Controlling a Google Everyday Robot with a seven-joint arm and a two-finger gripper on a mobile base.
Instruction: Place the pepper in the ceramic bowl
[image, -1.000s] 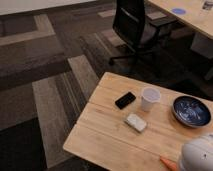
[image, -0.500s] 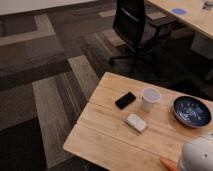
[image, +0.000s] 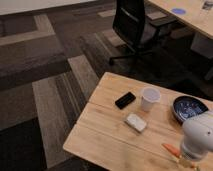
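The pepper (image: 170, 148) is a small orange-red sliver held above the wooden table (image: 107, 132) near its front right edge. The ceramic bowl (image: 190, 107) is dark blue and stands at the table's right side, behind the pepper. My gripper (image: 188, 161) is at the bottom right, just right of the pepper, under the white rounded arm housing (image: 198, 134). The housing hides most of it. It is holding the pepper.
A white paper cup (image: 150, 98) stands left of the bowl. A black phone (image: 125, 100) and a small white object (image: 135, 122) lie mid-table. A black office chair (image: 134, 25) stands behind, by another wooden table (image: 192, 17) with a blue disc (image: 178, 10). Striped carpet lies on the left.
The white arm housing has moved up in the view, farther over the table toward the bowl. The pepper shows slightly higher beside it. The other objects have not moved.
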